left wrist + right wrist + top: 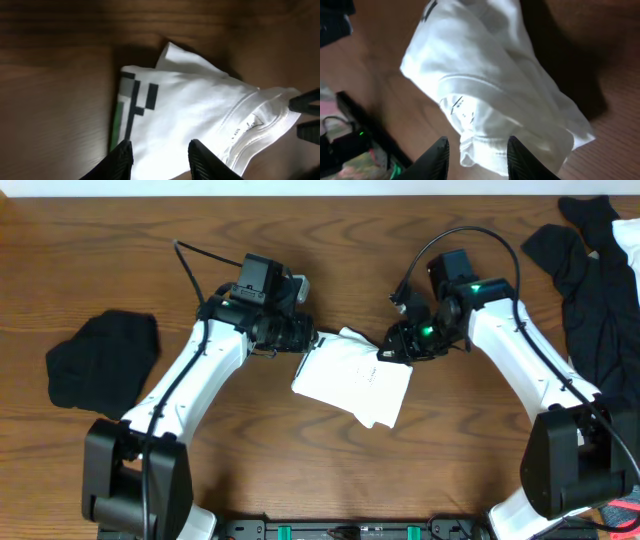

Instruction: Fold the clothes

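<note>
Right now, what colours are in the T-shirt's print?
The print is black, grey and green; best in the left wrist view.

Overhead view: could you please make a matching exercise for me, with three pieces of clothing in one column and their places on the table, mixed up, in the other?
Column A
1. white T-shirt
2. black bundle
3. pile of black and white clothes

Column B
a. far right corner of the table
b. middle of the table, folded
c. left side of the table, lying alone

Pairs: 1-b, 2-c, 3-a
</note>
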